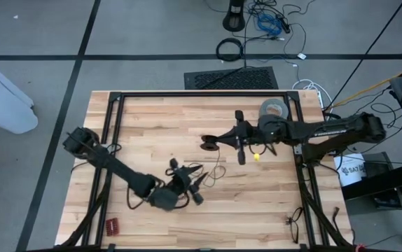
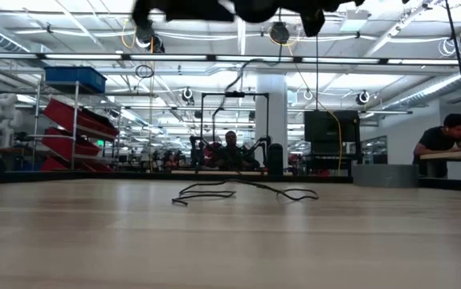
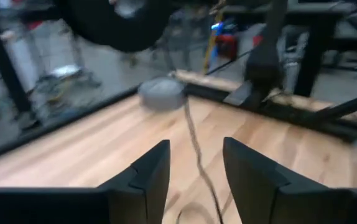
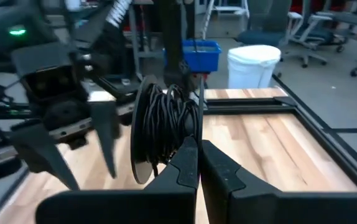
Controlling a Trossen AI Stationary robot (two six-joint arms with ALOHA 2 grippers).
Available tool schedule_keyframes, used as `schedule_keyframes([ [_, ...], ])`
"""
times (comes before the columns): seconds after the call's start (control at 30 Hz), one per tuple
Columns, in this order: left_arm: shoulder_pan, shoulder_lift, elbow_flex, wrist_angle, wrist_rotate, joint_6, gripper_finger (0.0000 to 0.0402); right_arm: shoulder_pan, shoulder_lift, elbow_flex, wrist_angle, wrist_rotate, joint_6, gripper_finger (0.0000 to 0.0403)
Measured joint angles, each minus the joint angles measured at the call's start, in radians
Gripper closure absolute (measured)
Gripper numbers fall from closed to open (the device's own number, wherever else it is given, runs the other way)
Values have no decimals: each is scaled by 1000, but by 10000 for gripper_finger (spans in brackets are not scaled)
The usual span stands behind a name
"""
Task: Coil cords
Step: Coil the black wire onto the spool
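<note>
We find the left arm stretched well above the table [image 1: 187, 126] from its left edge, elbow bent. Its left hand [image 1: 194, 183] hovers near the front centre, fingers [image 3: 150, 171] parted to a moderate gap, gripping nothing; the wire runs on between them in the left wrist view.

The right arm reaches in level from the right side toward the table's middle. Its right hand [image 4: 197, 163] is clamped on a round black spool [image 4: 163, 134], held upright on edge, with black wire wound around it.

One cord [image 1: 211, 171], thin and black, lies loose on the wood between the two hands, in slack loops near the left hand.

We count two arms, one spool, one loose cord, and one grey tape roll [image 1: 274, 108] by the far right rail.
</note>
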Motion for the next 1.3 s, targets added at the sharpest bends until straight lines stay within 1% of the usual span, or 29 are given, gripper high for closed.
schedule_keyframes([
  [0.07,38,-1,0,109,67,117,245,0,-29,0,-18,-17,4,403],
  [0.17,105,-1,2,201,223,187,244,3,-69,0,-43,-33,5,403],
  [0.2,125,-1,2,206,253,189,244,9,-83,0,-54,-32,5,403],
  [0.33,177,13,1,210,295,202,244,32,-143,0,-104,-29,4,403],
  [0.37,189,18,1,226,326,207,244,36,-157,0,-109,-29,2,403],
  [0.5,228,58,1,389,474,254,244,42,-197,0,-103,-28,-10,403],
  [0.77,270,140,1,538,622,233,244,23,-207,0,-94,-27,-32,403],
  [0.87,281,162,1,556,630,198,244,10,-205,0,-95,-27,-33,403],
  [1.07,289,188,1,561,620,195,244,6,-205,0,-104,-27,-32,403],
  [1.2,282,187,1,565,535,222,260,6,-205,0,-104,-27,-40,403],
  [1.3,270,187,1,565,462,269,296,6,-205,0,-104,-27,-43,403],
])
